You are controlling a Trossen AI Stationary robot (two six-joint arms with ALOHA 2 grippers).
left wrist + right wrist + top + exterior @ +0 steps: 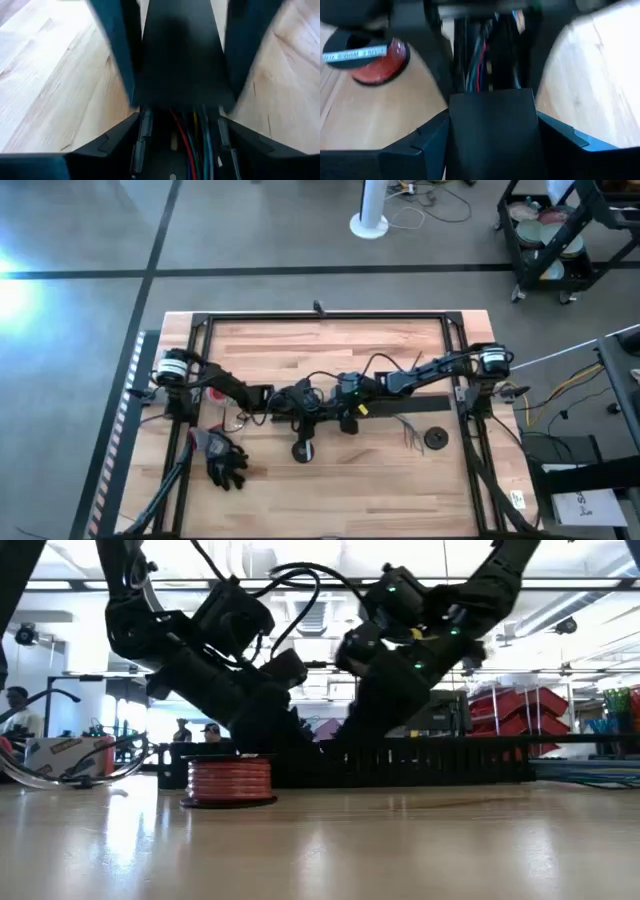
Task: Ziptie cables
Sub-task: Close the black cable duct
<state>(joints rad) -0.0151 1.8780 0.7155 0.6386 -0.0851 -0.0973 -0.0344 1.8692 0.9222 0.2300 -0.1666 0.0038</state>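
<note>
Two dark arms meet nose to nose over the middle of a pale, long-grained butcher-block table [330, 490], both bent low onto a long black duct [440, 765] whose upper edge is cut into a row of fine comb teeth. The cables [187, 145] lie inside that duct: a bundle of thin, smooth, round wires in red, green, blue and yellow, running side by side along its matte black floor.

The left gripper [179, 122] sits astride the duct, directly over the wires; whether it is clamped on the duct cannot be told. The right gripper [492, 116] faces it at close quarters and grips a flat, smooth black cover [492, 142], one finger pressed to each long edge, the cover's end just above the wires.

Just beside the duct stands a squat spool [229, 782] wound with glossy red wire between black flanges, one of them bearing a white label. A crumpled black glove [225, 462] lies near the table's left front, and a small round black disc [436, 440] sits well apart on the right.
</note>
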